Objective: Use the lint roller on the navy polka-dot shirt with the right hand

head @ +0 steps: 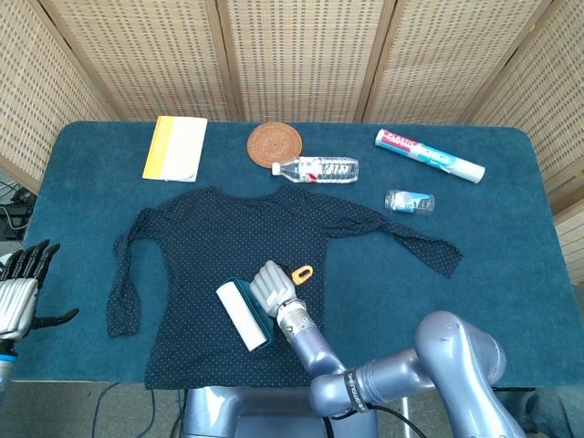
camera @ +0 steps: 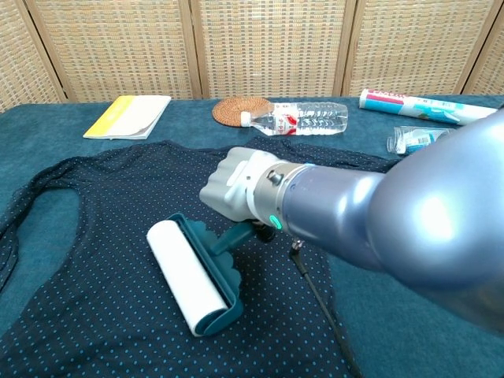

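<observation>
Worktop (head: 511, 228): blue cloth surface, carrying all items. Navy polka-dot shirt (head: 210, 265): spread flat, directly under the right hand (head: 272, 285) and extending beyond it on the far and left sides. Right hand: fingers closed around the handle of the lint roller (camera: 189, 277). Roller's white drum lies on the shirt's lower body, just left of the hand. Left hand (head: 20, 290): at the worktop's left edge, well apart, fingers spread, holding nothing.
</observation>
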Robot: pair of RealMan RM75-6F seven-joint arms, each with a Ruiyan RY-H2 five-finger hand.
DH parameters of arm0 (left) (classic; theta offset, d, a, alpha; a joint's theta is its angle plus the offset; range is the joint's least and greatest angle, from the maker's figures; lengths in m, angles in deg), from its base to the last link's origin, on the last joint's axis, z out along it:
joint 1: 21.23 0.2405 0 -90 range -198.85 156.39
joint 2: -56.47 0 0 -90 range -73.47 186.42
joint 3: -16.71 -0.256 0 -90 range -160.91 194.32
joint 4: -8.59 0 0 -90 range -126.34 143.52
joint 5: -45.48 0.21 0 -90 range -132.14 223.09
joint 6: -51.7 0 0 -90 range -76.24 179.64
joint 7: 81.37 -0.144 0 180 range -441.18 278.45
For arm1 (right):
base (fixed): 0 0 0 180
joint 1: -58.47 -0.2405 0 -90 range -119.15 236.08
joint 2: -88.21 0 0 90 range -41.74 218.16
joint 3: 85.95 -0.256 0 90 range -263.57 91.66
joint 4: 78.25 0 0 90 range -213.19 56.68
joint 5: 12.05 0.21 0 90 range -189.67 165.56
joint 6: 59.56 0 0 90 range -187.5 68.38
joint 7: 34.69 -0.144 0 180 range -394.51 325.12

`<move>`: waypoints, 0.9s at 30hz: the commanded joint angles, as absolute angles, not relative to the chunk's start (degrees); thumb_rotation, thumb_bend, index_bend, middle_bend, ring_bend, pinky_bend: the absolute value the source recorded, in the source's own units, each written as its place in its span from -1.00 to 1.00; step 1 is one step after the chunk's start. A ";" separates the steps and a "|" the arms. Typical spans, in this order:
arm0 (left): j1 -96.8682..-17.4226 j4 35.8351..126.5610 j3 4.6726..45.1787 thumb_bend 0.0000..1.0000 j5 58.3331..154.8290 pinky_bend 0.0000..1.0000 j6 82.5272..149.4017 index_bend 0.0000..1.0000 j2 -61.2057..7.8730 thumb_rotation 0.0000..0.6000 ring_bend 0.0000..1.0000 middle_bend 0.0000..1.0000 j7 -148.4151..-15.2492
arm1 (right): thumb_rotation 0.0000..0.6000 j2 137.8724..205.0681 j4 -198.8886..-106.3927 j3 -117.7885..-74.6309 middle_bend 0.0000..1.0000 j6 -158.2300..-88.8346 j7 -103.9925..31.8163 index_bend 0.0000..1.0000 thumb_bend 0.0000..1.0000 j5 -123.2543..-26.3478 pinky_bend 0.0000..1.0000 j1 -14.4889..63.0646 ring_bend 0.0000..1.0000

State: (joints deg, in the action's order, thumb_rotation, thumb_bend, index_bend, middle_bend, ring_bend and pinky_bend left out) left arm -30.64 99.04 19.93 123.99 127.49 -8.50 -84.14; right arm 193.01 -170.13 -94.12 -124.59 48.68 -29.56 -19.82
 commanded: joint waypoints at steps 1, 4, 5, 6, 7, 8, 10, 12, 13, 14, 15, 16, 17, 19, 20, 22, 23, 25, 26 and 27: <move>-30.68 99.13 19.89 -1.00 123.97 -1.00 127.51 -1.00 -8.62 1.00 -1.00 -1.00 -84.47 | 1.00 193.43 -170.21 -93.92 1.00 -124.73 48.82 0.50 0.61 -29.73 1.00 -20.18 1.00; -30.78 99.05 19.86 -1.00 123.75 -1.00 127.22 -1.00 -8.75 1.00 -1.00 -1.00 -84.74 | 1.00 193.79 -170.47 -93.79 1.00 -124.88 48.98 0.50 0.61 -29.52 1.00 -20.54 1.00; -30.80 99.05 19.84 -1.00 123.58 -1.00 127.06 -1.00 -8.78 1.00 -1.00 -1.00 -84.77 | 1.00 193.99 -170.70 -93.70 1.00 -124.81 49.01 0.50 0.61 -29.40 1.00 -20.66 1.00; -30.82 99.08 19.85 -1.00 123.51 -1.00 127.03 -1.00 -8.78 1.00 -1.00 -1.00 -84.84 | 1.00 194.13 -170.79 -93.62 1.00 -124.87 49.01 0.50 0.61 -29.27 1.00 -20.73 1.00; -30.82 99.10 19.86 -1.00 123.48 -1.00 127.05 -1.00 -8.79 1.00 -1.00 -1.00 -84.92 | 1.00 194.24 -170.82 -93.56 1.00 -124.94 48.98 0.50 0.61 -29.18 1.00 -20.80 1.00; -30.82 99.15 19.87 -1.00 123.47 -1.00 127.10 -1.00 -8.79 1.00 -1.00 -1.00 -85.05 | 1.00 194.43 -170.86 -93.42 1.00 -124.96 48.96 0.50 0.61 -29.07 1.00 -20.88 1.00; -30.80 99.22 19.81 -1.00 123.47 -1.00 127.14 -1.00 -8.82 1.00 -1.00 -1.00 -85.18 | 1.00 194.67 -170.93 -93.17 1.00 -124.98 48.99 0.50 0.61 -29.00 1.00 -20.98 1.00; -30.82 99.23 19.79 -1.00 123.45 -1.00 127.09 -1.00 -8.85 1.00 -1.00 -1.00 -85.30 | 1.00 194.85 -171.00 -92.98 1.00 -125.01 49.04 0.50 0.61 -29.05 1.00 -21.09 1.00; -30.82 99.24 19.77 -1.00 123.38 -1.00 127.06 -1.00 -8.86 1.00 -1.00 -1.00 -85.42 | 1.00 194.98 -171.08 -92.87 1.00 -125.04 49.04 0.50 0.61 -29.15 1.00 -21.17 1.00; -30.84 99.24 19.76 -1.00 123.33 -1.00 127.00 -1.00 -8.87 1.00 -1.00 -1.00 -85.51 | 1.00 195.05 -171.15 -92.82 1.00 -125.05 48.99 0.50 0.61 -29.26 1.00 -21.21 1.00; -30.88 99.24 19.74 -1.00 123.24 -1.00 126.88 -1.00 -8.90 1.00 -1.00 -1.00 -85.64 | 1.00 195.14 -171.24 -92.76 1.00 -125.07 48.88 0.50 0.61 -29.48 1.00 -21.25 1.00; -30.91 99.26 19.71 -1.00 123.14 -1.00 126.75 -1.00 -8.92 1.00 -1.00 -1.00 -85.75 | 1.00 195.19 -171.32 -92.66 1.00 -125.11 48.76 0.50 0.61 -29.71 1.00 -21.27 1.00; -30.92 99.27 19.69 -1.00 123.08 -1.00 126.67 -1.00 -8.92 1.00 -1.00 -1.00 -85.80 | 1.00 195.20 -171.36 -92.59 1.00 -125.15 48.69 0.50 0.61 -29.88 1.00 -21.28 1.00; -30.95 99.31 19.68 -1.00 122.91 -1.00 126.52 -1.00 -8.88 1.00 -1.00 -1.00 -85.89 | 1.00 195.10 -171.27 -92.24 1.00 -125.39 48.56 0.49 0.61 -30.45 1.00 -21.26 1.00; -30.96 99.31 19.69 -1.00 122.88 -1.00 126.51 -1.00 -8.88 1.00 -1.00 -1.00 -85.90 | 1.00 194.97 -171.13 -92.05 1.00 -125.50 48.54 0.49 0.61 -30.65 1.00 -21.22 1.00; -30.94 99.32 19.72 -1.00 122.84 -1.00 126.57 -1.00 -8.83 1.00 -1.00 -1.00 -85.86 | 1.00 194.51 -170.67 -91.61 1.00 -125.73 48.41 0.49 0.61 -30.97 1.00 -21.00 1.00; -30.93 99.32 19.71 -1.00 122.83 -1.00 126.57 -1.00 -8.81 1.00 -1.00 -1.00 -85.81 | 1.00 194.07 -170.29 -91.32 1.00 -125.91 48.23 0.49 0.61 -31.05 1.00 -20.74 1.00; -30.90 99.29 19.72 -1.00 122.78 -1.00 126.59 -1.00 -8.78 1.00 -1.00 -1.00 -85.68 | 1.00 193.08 -169.71 -90.72 1.00 -126.12 47.85 0.49 0.61 -31.12 1.00 -20.15 1.00; -30.90 99.27 19.75 -1.00 122.74 -1.00 126.60 -1.00 -8.76 1.00 -1.00 -1.00 -85.62 | 1.00 192.31 -169.31 -90.24 1.00 -126.29 47.73 0.49 0.61 -31.10 1.00 -19.74 1.00; -30.90 99.25 19.77 -1.00 122.71 -1.00 126.60 -1.00 -8.73 1.00 -1.00 -1.00 -85.60 | 1.00 191.46 -168.90 -89.67 1.00 -126.42 47.66 0.49 0.61 -31.18 1.00 -19.35 1.00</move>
